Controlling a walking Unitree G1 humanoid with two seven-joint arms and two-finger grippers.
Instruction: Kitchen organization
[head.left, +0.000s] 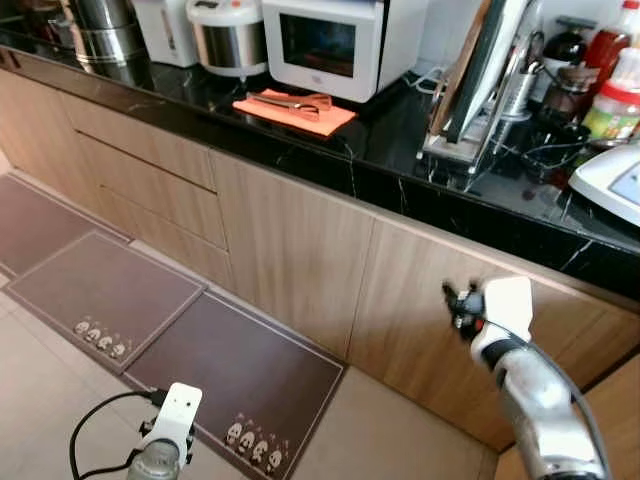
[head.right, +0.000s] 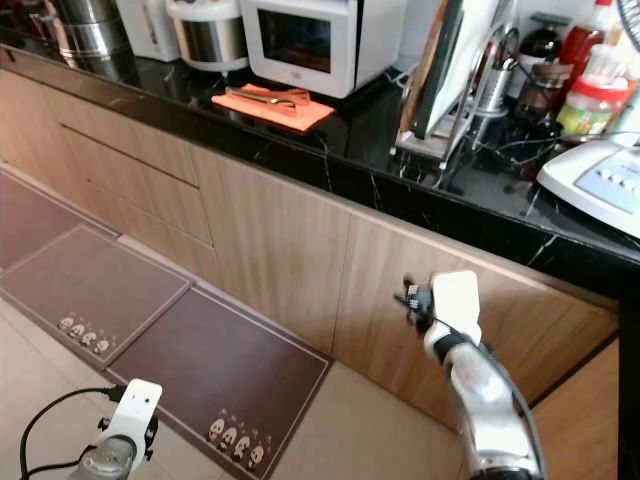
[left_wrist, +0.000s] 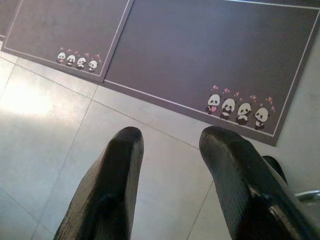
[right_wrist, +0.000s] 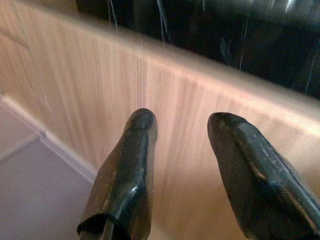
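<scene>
Grippers: two. The right gripper (right_wrist: 182, 150) is raised at the lower right of the head views, close before a wooden cabinet door (head.left: 290, 255), fingers spread apart with nothing between them. The left gripper (left_wrist: 170, 165) hangs low at the bottom left over the tiled floor (left_wrist: 45, 130), its fingers likewise parted and empty.
Mats: three dark brown floor mats (head.left: 105, 290) in a row along the cabinet base at the left, two of them showing a strip of four small pandas (left_wrist: 235, 107) at one corner; the farthest mat is cut off by the left edge.
Counter: one black marble worktop (head.left: 330, 150) running across the top of the frame, its front edge overhanging the cabinets.
On the counter: one white microwave (head.left: 325, 40) at top centre, one rice cooker (head.left: 228, 32) to its left, a steel pot (head.left: 100, 25) at the upper left, one orange cloth (head.left: 293, 110) with a pair of tongs (head.left: 300, 102) lying on it in front of the microwave.
Upper right: a rack holding upright boards (head.left: 480, 80), several bottles (head.left: 612, 100) and a white appliance (head.left: 615, 180), crowded and partly cut off; the bottles are hard to count.
Open room: bare tile between the mats and the left gripper; a stretch of free worktop between the cloth and the rack.
Drawers: stacked drawer fronts (head.left: 140, 150) at the left, count unclear.
</scene>
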